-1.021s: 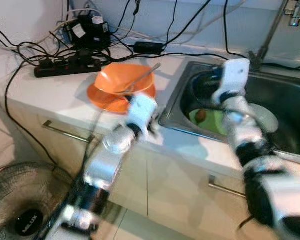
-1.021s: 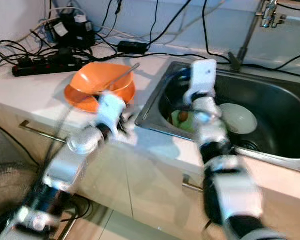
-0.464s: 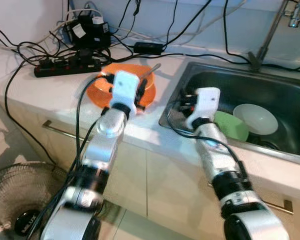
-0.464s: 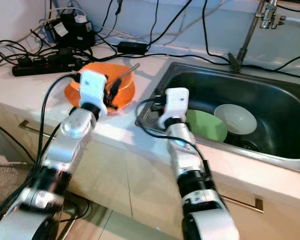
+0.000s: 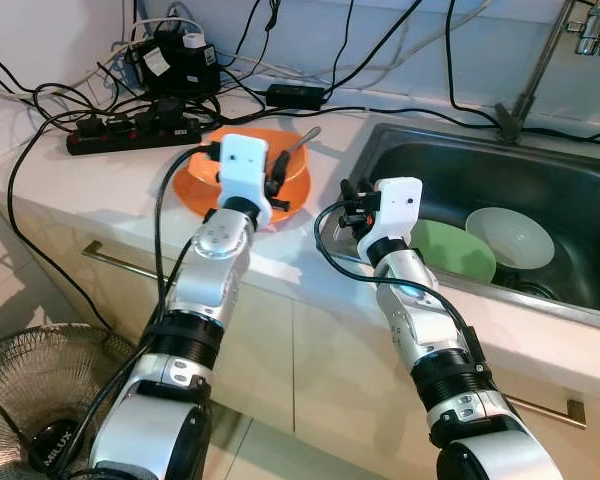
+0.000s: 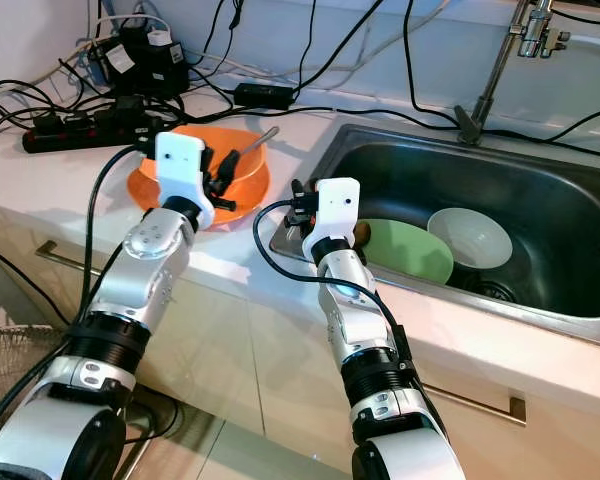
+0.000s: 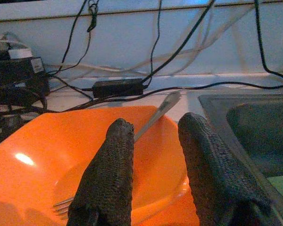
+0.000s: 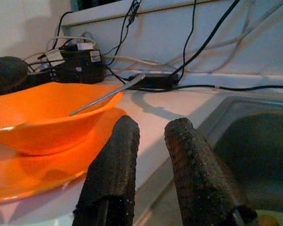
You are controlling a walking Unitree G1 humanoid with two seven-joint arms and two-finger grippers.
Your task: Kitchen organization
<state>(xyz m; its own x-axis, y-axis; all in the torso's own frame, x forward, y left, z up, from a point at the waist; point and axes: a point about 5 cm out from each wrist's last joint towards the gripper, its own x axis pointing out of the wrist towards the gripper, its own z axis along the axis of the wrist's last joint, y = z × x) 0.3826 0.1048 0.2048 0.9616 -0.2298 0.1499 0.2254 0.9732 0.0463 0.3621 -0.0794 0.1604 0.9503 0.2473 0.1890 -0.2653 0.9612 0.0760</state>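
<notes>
Countertop by sink (image 5: pixel 580 190): left gripper (image 7: pixel 153 160) spread, empty, just above orange bowl (image 7: pixel 85 150) w/ fork (image 7: pixel 146 120). Right gripper (image 8: pixel 148 160) spread at sink rim. Step looked like pre-grasp; next: move left to bowl's near rim.

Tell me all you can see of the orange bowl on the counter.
The orange bowl is glossy, plastic-looking, wide and shallow. It sits upright on a matching orange plate, on the white counter just left of the sink. A metal fork lies inside, tines down in the bowl, handle leaning over the back rim. The left gripper hovers at its near rim, jaws open, not touching it.
</notes>
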